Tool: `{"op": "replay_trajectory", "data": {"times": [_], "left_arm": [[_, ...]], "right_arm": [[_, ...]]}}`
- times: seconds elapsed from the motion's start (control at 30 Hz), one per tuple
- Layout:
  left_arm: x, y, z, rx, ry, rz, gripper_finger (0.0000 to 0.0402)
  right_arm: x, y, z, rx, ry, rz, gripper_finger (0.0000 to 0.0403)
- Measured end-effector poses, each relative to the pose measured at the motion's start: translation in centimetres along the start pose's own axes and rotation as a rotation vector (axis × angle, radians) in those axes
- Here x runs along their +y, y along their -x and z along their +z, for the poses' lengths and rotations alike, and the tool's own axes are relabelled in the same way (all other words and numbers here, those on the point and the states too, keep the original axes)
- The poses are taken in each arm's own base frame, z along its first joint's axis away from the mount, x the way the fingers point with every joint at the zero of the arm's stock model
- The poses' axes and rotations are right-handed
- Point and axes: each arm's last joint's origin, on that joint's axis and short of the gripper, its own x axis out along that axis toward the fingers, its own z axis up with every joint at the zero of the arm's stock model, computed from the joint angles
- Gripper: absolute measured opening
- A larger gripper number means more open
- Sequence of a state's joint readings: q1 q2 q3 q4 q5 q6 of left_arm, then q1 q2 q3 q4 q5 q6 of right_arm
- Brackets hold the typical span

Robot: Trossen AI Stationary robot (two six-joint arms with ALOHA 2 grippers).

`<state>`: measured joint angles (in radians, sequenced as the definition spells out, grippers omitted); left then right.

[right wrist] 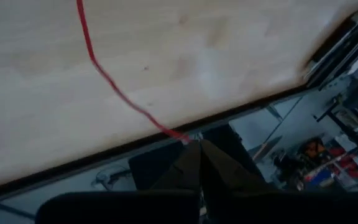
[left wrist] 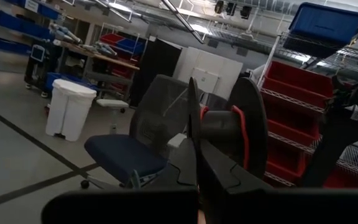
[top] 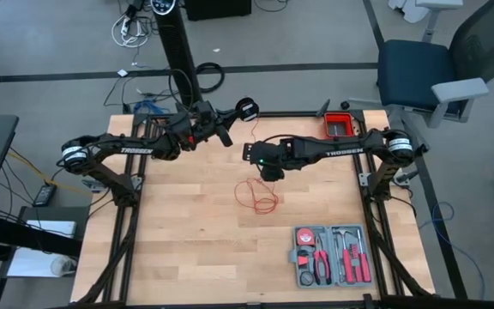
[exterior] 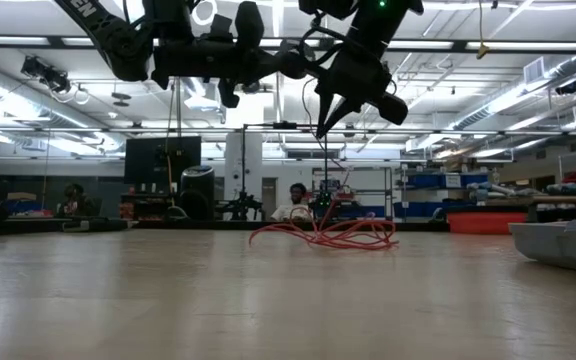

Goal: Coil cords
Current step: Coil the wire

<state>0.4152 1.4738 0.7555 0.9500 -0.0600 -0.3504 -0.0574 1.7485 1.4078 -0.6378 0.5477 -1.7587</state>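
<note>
A thin red cord lies as a loose pile (top: pixel 260 196) on the wooden table (top: pixel 187 223); it also shows in the low view (exterior: pixel 328 233). One strand (top: pixel 254 130) runs up from it to a black spool (top: pixel 245 108) above the table's far edge. My left gripper (top: pixel 234 118) is shut on this spool (left wrist: pixel 229 127), which has red cord on its hub. My right gripper (top: pixel 268 174) hangs above the pile, shut on the cord (right wrist: pixel 114 87). My left gripper pinches the spool's near flange (left wrist: pixel 194 134) by its rim between its two fingers, which come level from the table's left. The spool is lifted clear of the table. My right gripper pinches a single strand of the cord (right wrist: pixel 182 137) at its fingertips (right wrist: pixel 194 155), pointing down from above. The strand runs on over the table, and the cord's lower part lies in the pile.
A grey tool case (top: pixel 331 254) with red-handled tools lies at the near right. A red bin (top: pixel 340 126) sits at the far right corner. A blue office chair (top: pixel 418 73) stands beyond the table. People sit in the room behind (exterior: pixel 293 200).
</note>
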Motion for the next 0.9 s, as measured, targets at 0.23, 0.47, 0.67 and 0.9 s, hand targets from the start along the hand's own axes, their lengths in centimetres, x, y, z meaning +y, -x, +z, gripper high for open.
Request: {"op": "replay_trajectory", "data": {"times": [0.23,0.47,0.67,0.9], "left_arm": [[0.1,0.0,0.0,0.005,0.003,0.002,0.0001],[0.2,0.0,-0.1,0.017,0.026,0.007,0.0001],[0.2,0.0,-0.1,0.016,0.027,0.008,0.0001],[0.1,0.0,-0.2,0.027,0.03,-0.011,0.0001]], "right_arm": [[0.0,0.5,0.8,0.003,0.025,0.002,0.0055],[-0.3,1.6,1.3,0.128,0.119,-0.008,0.0101],[-0.6,2.2,1.3,0.12,0.144,-0.039,0.0105],[-0.3,2.4,1.4,0.163,0.145,-0.011,0.0099]]}}
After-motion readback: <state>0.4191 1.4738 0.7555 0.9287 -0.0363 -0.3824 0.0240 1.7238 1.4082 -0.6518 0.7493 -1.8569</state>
